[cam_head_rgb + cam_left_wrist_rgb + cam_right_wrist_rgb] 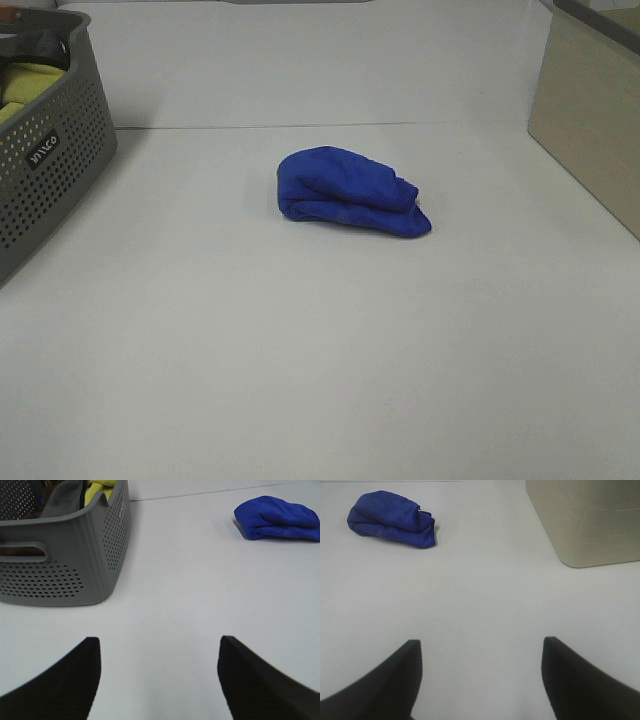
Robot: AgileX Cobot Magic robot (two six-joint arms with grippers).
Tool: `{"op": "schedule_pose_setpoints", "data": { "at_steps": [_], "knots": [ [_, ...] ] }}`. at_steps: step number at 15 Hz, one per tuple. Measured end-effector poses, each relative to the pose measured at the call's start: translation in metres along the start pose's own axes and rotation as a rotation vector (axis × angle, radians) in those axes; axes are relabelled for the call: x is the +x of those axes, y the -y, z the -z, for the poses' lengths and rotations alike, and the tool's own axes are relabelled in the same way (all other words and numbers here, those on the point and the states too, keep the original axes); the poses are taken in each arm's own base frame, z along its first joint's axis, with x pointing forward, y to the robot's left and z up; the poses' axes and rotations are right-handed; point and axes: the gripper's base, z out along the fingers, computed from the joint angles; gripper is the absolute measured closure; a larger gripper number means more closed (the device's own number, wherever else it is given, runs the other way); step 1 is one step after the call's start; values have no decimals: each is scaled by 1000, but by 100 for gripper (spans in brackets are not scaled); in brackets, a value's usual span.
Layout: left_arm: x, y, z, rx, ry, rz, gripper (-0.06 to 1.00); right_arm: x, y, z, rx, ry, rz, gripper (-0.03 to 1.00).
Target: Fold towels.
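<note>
So the blue towel point(350, 190) is sitting in a loose folded bundle near the middle of the white table point(300, 380), layers stacked a bit unevenly, nothing touching it. The grey basket point(45, 170) with holes in its walls is standing off at the left edge, well apart from the towel, with some yellow-green cloth point(25, 85) lying inside. A beige box point(590, 110) is sitting over on the right. The left gripper point(157, 675) and right gripper point(480, 675) are both hanging over bare table with jaws spread wide, gripping nothing.
</note>
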Motion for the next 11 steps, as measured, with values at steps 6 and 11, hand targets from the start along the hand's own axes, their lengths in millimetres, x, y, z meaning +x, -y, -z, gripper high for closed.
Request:
{"op": "schedule_pose_setpoints", "data": {
  "at_steps": [6,11],
  "knots": [
    [0,0,0,0,0,0,30,0,0,0,-5,1,-3,32],
    [0,0,0,0,0,0,30,0,0,0,-5,1,-3,32]
  ]
}}
